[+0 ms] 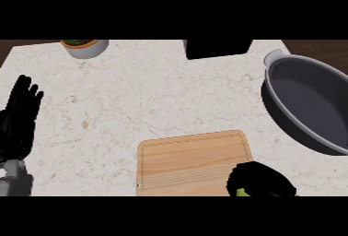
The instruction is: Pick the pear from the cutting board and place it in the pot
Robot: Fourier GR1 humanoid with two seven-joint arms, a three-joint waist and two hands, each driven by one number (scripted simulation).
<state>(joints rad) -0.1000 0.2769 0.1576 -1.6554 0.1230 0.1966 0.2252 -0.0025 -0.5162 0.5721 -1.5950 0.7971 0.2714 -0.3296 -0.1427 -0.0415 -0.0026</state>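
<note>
On the pale marble desk (136,101), my right hand (262,182) curls around the green pear (240,191) at the lower right; the pot (309,108) lies up-right of it, nearer than my open, resting left hand (20,120).

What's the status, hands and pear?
Right hand curled over pear at cutting board corner. Left hand open, resting at left edge. Pot empty, path unobstructed.

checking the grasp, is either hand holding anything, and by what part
The right hand is curled round a small green pear at the wooden cutting board's corner; which part cannot be told. Left hand holds nothing.
</note>
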